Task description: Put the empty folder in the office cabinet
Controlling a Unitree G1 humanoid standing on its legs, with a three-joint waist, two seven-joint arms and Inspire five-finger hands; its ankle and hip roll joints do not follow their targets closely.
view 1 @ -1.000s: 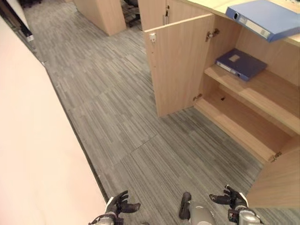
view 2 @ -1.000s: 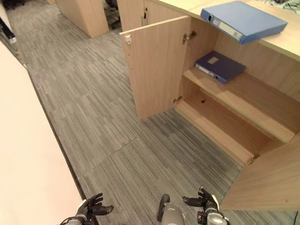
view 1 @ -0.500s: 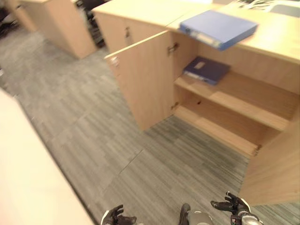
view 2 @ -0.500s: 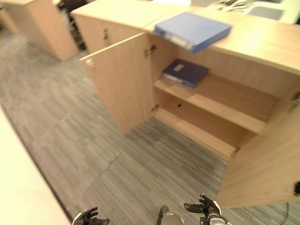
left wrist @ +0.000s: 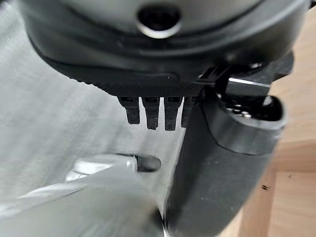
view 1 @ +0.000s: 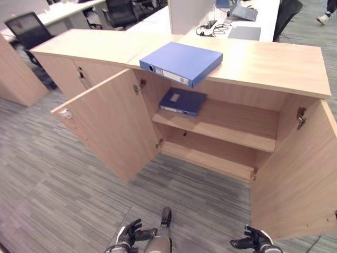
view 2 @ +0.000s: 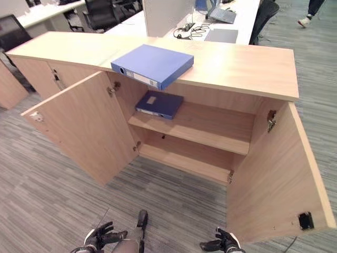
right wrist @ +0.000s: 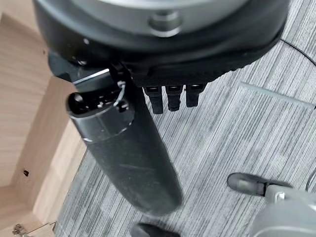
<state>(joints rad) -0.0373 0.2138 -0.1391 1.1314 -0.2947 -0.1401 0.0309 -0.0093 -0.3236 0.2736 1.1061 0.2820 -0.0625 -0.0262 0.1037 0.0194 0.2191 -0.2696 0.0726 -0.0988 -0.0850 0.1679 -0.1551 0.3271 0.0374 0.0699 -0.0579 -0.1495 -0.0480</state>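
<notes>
Left hand (view 1: pixel 129 234): low at the near edge of the head view, above the grey carpet (view 1: pixel 58 184), fingers spread and relaxed, holding nothing.
Left door (view 1: pixel 108 126): swung wide open, hinged on the cabinet's left side, standing out over the carpet.
Office chairs (view 1: pixel 29 29): dark, behind the cabinet at the far left, beside pale desks.
Cabinet (view 1: pixel 210 158): light wood, low and wide, both doors open, with one shelf (view 1: pixel 221 126) across the middle and a bare bottom board below it.
Light blue folder (view 1: pixel 181 62): lies flat on the worktop (view 1: pixel 263 60) above the open compartment, its spine corner jutting past the front edge.
Dark blue folder (view 1: pixel 183 101): lies flat at the left end of the shelf, inside the cabinet, directly under the light blue one.
Right door (view 2: pixel 276 174): open, angled towards the camera.
Right hand (view 1: pixel 255 241): low at the near edge, in front of the right door, fingers loosely extended, nothing in it.
</notes>
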